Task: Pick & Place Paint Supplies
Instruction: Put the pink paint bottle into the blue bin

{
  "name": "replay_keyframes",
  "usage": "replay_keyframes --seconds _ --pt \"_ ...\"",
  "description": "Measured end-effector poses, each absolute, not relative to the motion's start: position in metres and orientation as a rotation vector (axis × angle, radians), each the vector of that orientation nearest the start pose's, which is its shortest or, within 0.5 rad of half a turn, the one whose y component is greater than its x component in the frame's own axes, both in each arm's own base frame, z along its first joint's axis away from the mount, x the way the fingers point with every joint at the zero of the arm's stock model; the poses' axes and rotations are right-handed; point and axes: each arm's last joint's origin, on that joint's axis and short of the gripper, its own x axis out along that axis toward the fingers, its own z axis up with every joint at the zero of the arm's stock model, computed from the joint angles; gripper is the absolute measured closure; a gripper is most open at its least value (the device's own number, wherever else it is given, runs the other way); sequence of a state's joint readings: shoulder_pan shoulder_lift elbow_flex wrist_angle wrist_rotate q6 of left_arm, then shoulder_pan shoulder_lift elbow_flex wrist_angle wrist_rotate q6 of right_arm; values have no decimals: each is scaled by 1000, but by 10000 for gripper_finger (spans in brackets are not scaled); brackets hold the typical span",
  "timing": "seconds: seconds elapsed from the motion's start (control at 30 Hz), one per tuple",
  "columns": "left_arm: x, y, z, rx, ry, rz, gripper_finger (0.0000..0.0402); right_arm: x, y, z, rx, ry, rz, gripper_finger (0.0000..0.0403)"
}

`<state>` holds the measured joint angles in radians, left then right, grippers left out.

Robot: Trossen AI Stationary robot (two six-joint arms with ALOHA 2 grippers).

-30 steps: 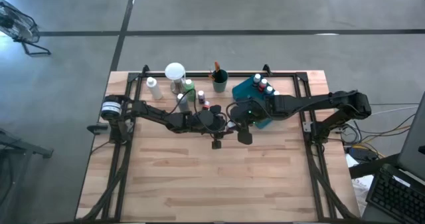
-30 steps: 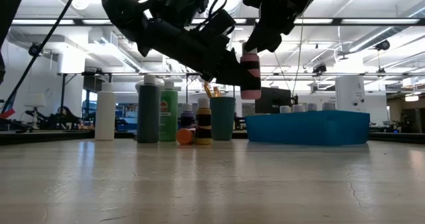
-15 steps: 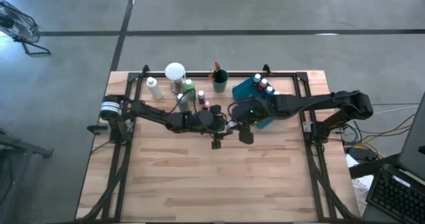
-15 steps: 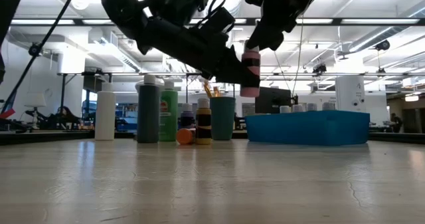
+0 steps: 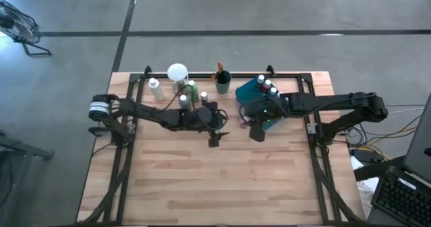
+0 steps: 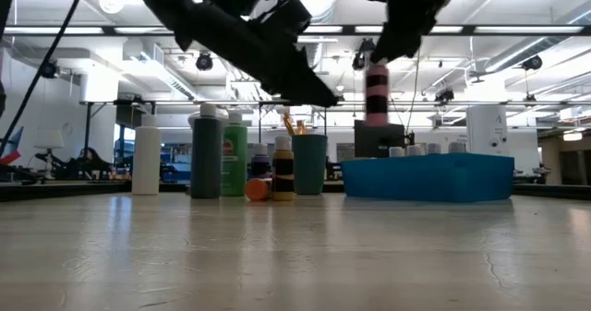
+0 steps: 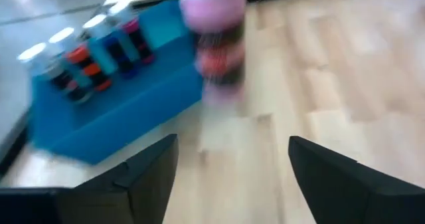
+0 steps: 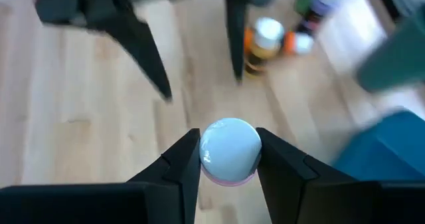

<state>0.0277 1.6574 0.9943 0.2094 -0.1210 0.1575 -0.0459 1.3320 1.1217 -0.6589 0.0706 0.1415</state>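
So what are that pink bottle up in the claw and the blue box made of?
The pink bottle, held by its white cap in the right gripper, looks like smooth plastic with dark label bands. The blue tray seems matte moulded plastic: uniform colour, straight opaque walls.

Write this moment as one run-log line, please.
right tool: gripping white-capped pink paint bottle by cap, in air | left tool: open, empty | blue tray: holds bottles

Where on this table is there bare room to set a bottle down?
The whole near half of the table below both arms is bare. It is crowded along the far edge: bottles, the brush cup and the blue tray.
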Motion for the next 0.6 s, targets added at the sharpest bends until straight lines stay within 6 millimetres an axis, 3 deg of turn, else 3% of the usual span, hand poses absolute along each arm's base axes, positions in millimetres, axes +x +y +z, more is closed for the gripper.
replay_keyframes --seconds 0.27,0.6 --pt "339 21 230 197 454 313 108 225 -20 301 202 867 -544 287" --pt "316 24 230 181 383 337 109 177 -30 282 324 800 -713 287"
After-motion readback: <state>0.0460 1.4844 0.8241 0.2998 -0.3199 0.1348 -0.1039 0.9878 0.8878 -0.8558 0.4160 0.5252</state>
